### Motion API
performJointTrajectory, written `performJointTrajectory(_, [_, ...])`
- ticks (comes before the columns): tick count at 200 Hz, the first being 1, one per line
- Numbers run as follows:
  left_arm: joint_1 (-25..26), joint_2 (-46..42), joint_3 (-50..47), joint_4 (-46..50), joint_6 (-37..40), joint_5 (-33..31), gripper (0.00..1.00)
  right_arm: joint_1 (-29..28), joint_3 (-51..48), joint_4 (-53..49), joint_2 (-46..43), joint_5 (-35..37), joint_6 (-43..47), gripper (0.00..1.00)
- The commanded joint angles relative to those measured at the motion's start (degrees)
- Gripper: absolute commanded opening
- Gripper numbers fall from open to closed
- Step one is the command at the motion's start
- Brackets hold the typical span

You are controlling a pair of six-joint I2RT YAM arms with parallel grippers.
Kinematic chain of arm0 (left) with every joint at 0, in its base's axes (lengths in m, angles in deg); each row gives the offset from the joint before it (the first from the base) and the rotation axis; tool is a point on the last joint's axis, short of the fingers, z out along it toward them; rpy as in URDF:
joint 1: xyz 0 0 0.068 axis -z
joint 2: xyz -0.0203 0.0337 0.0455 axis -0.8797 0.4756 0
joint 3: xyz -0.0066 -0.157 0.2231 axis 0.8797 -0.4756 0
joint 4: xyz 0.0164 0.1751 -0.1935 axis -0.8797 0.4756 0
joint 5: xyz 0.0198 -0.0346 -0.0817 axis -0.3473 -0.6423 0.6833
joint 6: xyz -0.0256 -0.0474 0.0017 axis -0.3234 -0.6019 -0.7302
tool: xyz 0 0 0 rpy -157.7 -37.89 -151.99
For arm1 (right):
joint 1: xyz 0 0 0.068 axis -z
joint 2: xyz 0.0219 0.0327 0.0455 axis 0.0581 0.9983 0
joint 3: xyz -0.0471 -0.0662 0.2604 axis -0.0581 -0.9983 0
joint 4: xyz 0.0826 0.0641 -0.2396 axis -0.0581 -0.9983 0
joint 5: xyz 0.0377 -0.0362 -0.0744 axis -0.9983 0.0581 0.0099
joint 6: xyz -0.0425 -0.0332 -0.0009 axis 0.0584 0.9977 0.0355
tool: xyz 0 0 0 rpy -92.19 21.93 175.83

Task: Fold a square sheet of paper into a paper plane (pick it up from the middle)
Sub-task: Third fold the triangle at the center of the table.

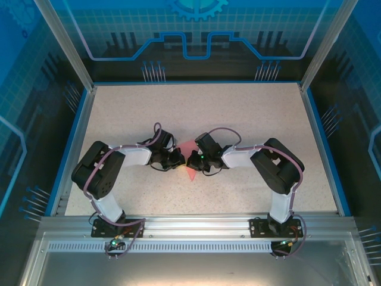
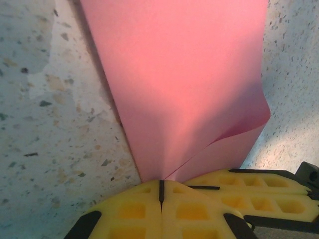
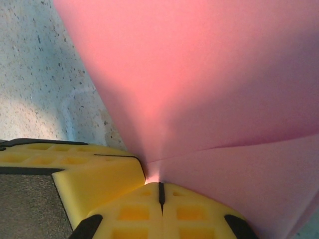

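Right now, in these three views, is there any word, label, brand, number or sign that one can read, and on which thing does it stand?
None: no readable text in any view.
The square sheet of paper is plain pink, unmarked.
The left gripper and the right gripper have bare yellow fingers, no print.
The blue back panel shows a gear drawing and lines, no letters.

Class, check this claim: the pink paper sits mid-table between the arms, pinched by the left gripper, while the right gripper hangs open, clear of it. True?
No. The right gripper is also shut on the pink paper, as the right wrist view shows. The left gripper does pinch it, in the middle of the table.
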Motion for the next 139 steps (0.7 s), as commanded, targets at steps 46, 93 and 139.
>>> performJointTrajectory(46, [0.43,2.98,0.45,4.27,1.3,-3.72,0.0,-0.12,-1.5,-0.36,-5.86,-3.64,3.39,0.01])
performJointTrajectory(93, [0.47,2.82,0.28,4.54,1.49,-4.0,0.0,0.49,-5.95,-2.89,-10.83,-1.87,5.24,0.04])
performJointTrajectory(139, [0.63,2.67,0.51,4.8,1.47,-4.17,0.0,0.65,-8.34,-1.44,-9.76,-2.59,5.08,0.04])
